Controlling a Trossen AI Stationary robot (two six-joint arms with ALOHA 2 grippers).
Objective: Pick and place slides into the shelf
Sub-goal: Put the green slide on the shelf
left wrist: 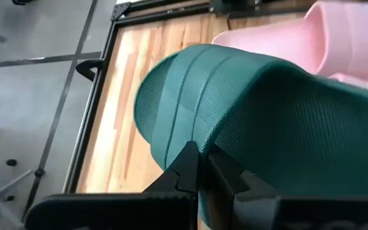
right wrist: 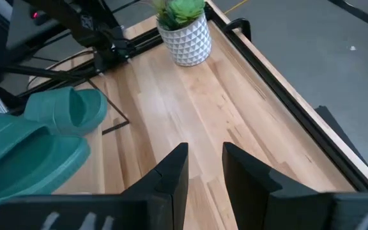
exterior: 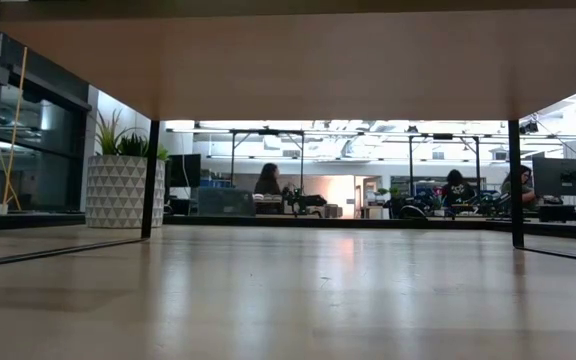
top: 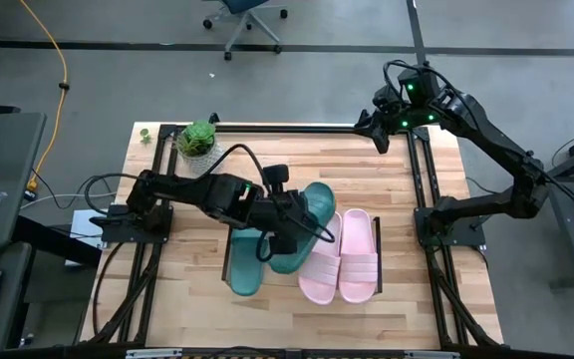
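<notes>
Meanwhile, a Teal Slide Is Pinched above the Middle of the Table

On the light wooden table (top: 387,309), three rubber slides lie close together near the middle, and a fourth is held in the air over them. Two pale pink slides (top: 342,259) lie side by side, touching each other, on the right of the group. In the air above them a teal green slide (top: 305,224) is held tilted, its edge over the nearer pink one. The second teal slide (top: 245,267) lies on the left of the group, partly hidden under the left arm.

A small green plant in a white patterned pot (top: 197,140) stands at the far left corner of the table, well apart from the slides. A black metal frame (top: 422,189) edges the table. In the low view, a light wood board with thin black legs (exterior: 288,60) covers the top of the picture; its floor shows nothing on it. People sit at desks far behind in the room.

From the left side, the left arm reaches across to the middle. The left gripper (left wrist: 200,163) is closed, and its fingers pinch the rim of the tilted teal slide.

Near the far right corner, the right arm is folded back. The right gripper (right wrist: 203,166) hangs above bare wood with its fingers apart, holding nothing.
</notes>
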